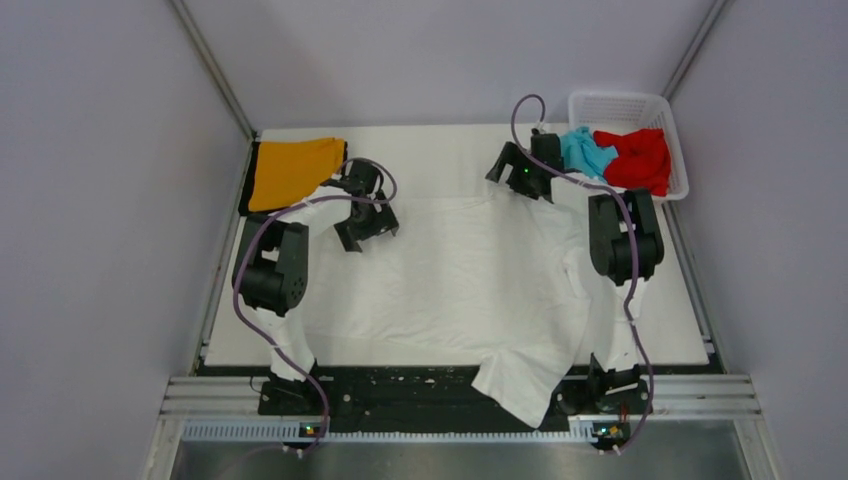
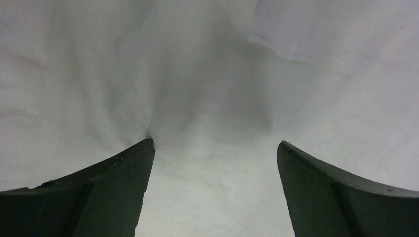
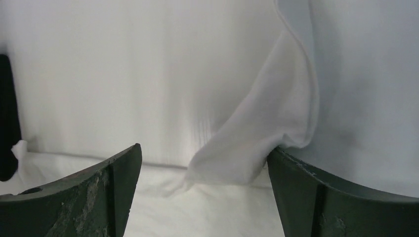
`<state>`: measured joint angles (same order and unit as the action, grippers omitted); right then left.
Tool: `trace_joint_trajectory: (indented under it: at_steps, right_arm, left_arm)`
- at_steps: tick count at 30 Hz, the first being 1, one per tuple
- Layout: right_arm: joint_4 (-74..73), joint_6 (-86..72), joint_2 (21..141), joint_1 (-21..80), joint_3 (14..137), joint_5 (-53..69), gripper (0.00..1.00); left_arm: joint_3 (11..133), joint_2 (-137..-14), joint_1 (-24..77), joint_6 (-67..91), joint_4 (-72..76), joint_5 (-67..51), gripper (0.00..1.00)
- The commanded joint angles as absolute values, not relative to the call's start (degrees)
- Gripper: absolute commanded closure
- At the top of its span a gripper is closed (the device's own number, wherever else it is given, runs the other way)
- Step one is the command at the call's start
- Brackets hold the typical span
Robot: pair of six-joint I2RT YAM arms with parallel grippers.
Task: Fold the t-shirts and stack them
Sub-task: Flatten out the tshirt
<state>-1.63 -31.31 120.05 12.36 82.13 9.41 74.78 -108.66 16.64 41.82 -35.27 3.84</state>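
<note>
Right up against the lens, the left gripper [image 2: 215, 143] is showing its two dark fingers [image 2: 113, 187] standing wide apart and gripping nothing. The white t-shirt [image 2: 207, 74] is filling everything beneath and ahead of them, and one fingertip is pressing into the cloth, with creases fanning out from it. Over to the right gripper [image 3: 203, 148], and its jaws are gaping too, holding nothing, while a loose fold of the white t-shirt is draping down between them and leaning against one finger [image 3: 316, 197]. From above, that shirt is sprawling under both grippers, one corner spilling off the near edge of the table [image 1: 440, 140] well behind them. The orange t-shirt [image 1: 290, 172] with black trim is sitting folded just beyond the left gripper, to its outer side. The light blue t-shirt [image 1: 585, 152] and the red t-shirt [image 1: 635, 158] are bunching together in the white basket [image 1: 625, 100] just outboard of the right gripper, the blue one nearest it.
</note>
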Motion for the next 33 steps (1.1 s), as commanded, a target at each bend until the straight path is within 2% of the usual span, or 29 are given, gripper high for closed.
trace_joint_trajectory:
  at_steps: [1,5,9,14,16,21,24,33]
  right_arm:
    - [10.7,-39.2,123.2,12.9,85.7,11.9,0.06]
    - [19.6,-44.5,128.3,13.3,91.0,9.6,0.05]
    - [21.3,-46.2,136.2,13.5,101.4,8.6,0.06]
    - [10.9,-41.4,142.5,13.6,116.1,4.7,0.06]
    - [7.6,-38.6,141.7,13.5,117.9,4.7,0.06]
    - [1.6,-28.3,133.5,14.0,112.8,2.8,0.04]
    - [0.1,-24.3,127.0,14.4,105.5,1.3,0.02]
    - [0.9,-26.2,106.0,16.4,72.2,1.7,0.01]
  left_arm:
    - [73.9,-107.5,16.7,41.6,-35.5,7.4,0.01]
    - [72.9,-106.6,16.8,41.7,-34.8,6.8,0.01]
    - [72.4,-105.1,16.8,42.0,-35.2,7.2,0.01]
    - [72.3,-104.4,16.8,41.9,-35.3,7.2,0.01]
    - [73.1,-104.5,16.8,41.7,-35.9,7.7,0.01]
    - [76.6,-105.3,16.8,41.0,-35.3,6.7,0.01]
    - [79.2,-106.3,16.7,41.4,-34.2,6.6,0.01]
    - [87.0,-111.8,16.2,41.4,-30.7,8.0,0.02]
